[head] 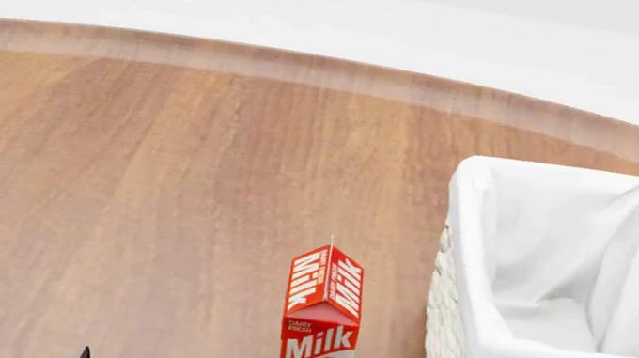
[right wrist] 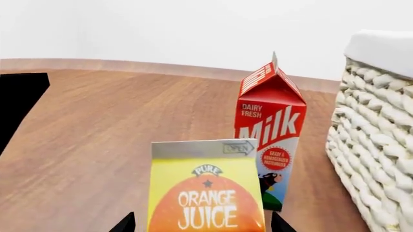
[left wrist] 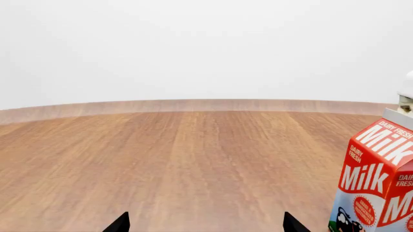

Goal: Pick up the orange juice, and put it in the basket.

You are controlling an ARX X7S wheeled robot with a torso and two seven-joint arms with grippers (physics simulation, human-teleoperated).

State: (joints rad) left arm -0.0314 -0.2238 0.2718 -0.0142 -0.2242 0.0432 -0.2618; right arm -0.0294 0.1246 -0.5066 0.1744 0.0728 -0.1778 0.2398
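The orange juice (right wrist: pixel 205 193), a yellow and orange carton, stands upright close in front of the right wrist camera. My right gripper (right wrist: pixel 203 223) is open, with one dark fingertip (right wrist: pixel 126 223) on each side of the carton and a small gap at each. The juice and the right gripper are out of the head view. The cream wicker basket (head: pixel 460 257) with its white liner stands at the right of the table and shows beside the juice in the right wrist view (right wrist: pixel 374 145). My left gripper (head: pixel 24 351) is open and empty at the near left, also seen in the left wrist view (left wrist: pixel 205 223).
A red-and-white Milk carton (head: pixel 319 331) stands upright just left of the basket, behind the juice (right wrist: pixel 271 140), and to one side of the left gripper (left wrist: pixel 377 183). The round wooden table (head: pixel 168 175) has its far edge at a white wall. A dark shape (right wrist: pixel 19 101) is beside the juice.
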